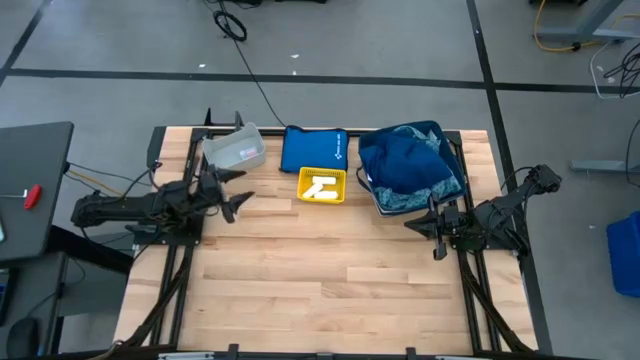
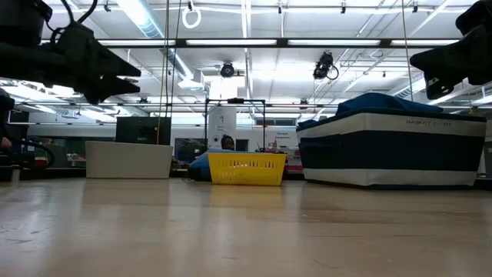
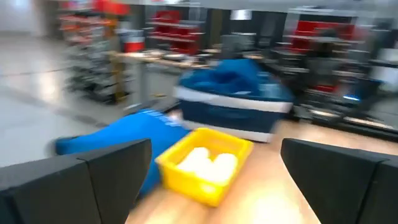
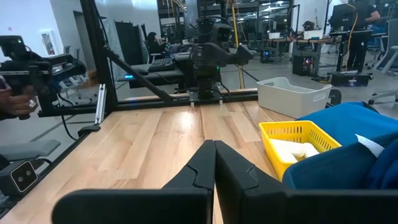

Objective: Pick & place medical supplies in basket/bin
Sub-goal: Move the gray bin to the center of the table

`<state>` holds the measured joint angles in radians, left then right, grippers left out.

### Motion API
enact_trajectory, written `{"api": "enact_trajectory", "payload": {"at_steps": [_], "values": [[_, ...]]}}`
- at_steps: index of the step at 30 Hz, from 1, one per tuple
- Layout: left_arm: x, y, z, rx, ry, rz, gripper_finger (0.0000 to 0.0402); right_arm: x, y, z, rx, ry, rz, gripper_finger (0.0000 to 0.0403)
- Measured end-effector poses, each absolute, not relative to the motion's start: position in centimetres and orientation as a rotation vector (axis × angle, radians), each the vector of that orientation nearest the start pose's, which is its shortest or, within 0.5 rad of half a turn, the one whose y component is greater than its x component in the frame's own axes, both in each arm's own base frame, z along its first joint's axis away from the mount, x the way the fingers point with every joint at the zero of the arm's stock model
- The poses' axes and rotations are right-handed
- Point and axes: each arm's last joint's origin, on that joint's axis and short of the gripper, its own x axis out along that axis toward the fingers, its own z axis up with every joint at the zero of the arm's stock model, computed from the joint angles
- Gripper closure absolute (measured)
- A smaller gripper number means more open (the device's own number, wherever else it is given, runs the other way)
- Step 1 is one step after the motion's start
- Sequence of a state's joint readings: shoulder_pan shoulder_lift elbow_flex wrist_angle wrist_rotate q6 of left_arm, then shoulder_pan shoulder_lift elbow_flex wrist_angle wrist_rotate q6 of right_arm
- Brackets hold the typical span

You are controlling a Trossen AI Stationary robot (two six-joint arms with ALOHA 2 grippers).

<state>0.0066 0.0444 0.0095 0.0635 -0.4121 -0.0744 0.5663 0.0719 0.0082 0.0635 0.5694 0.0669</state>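
Several white rolls [image 1: 322, 187] lie in a small yellow basket [image 1: 322, 185] at the table's far middle, also seen in the left wrist view [image 3: 208, 162]. A dark-blue cloth [image 1: 405, 155] is heaped in a large blue-and-white bin [image 2: 392, 146] at the far right, with a patterned light-blue cloth [image 1: 400, 200] at its near edge. My left gripper [image 1: 232, 195] hovers open at the left, pointing level toward the basket. My right gripper [image 4: 214, 149] hovers shut at the right [image 1: 422, 225], near the bin's front corner. Neither touches anything.
A flat blue pouch [image 1: 313, 150] with a white logo lies behind the yellow basket. A pale tub [image 1: 235, 148] stands at the far left. The near half of the wooden table [image 1: 320, 290] is bare board. A hand [image 4: 15, 102] shows beyond the table.
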Motion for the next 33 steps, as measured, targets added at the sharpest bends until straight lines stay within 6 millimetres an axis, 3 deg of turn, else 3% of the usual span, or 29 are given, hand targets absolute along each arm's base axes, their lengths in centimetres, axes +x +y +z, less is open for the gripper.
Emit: {"api": "enact_trajectory", "payload": {"at_steps": [4,8,11,16,17,25,33], "values": [[9.7,1.6,17.2,-0.076,-0.008,0.551,0.0057,9.0,3.9,16.7,0.067,0.000,-0.003,0.0394],[9.6,1.8,18.4,-0.039,-0.011,0.646,0.0113,9.0,3.9,16.7,0.067,0.000,-0.006,0.0394],[9.5,2.0,19.3,-0.018,-0.012,0.733,0.0191,9.0,3.9,16.7,0.072,0.000,-0.011,0.0394],[9.4,2.3,20.6,0.010,-0.026,0.883,0.0369,9.0,3.9,16.7,0.073,0.000,-0.014,0.0394],[9.5,2.3,20.7,0.018,-0.017,0.907,0.0383,9.0,3.9,16.7,0.073,0.000,-0.015,0.0394],[11.1,3.7,21.6,0.076,0.165,1.089,0.0398,9.0,3.8,16.7,0.074,-0.001,-0.028,0.0394],[12.9,7.9,22.2,-0.039,0.587,1.169,0.0399,9.0,3.8,16.7,0.075,-0.002,-0.042,0.0394]]}}
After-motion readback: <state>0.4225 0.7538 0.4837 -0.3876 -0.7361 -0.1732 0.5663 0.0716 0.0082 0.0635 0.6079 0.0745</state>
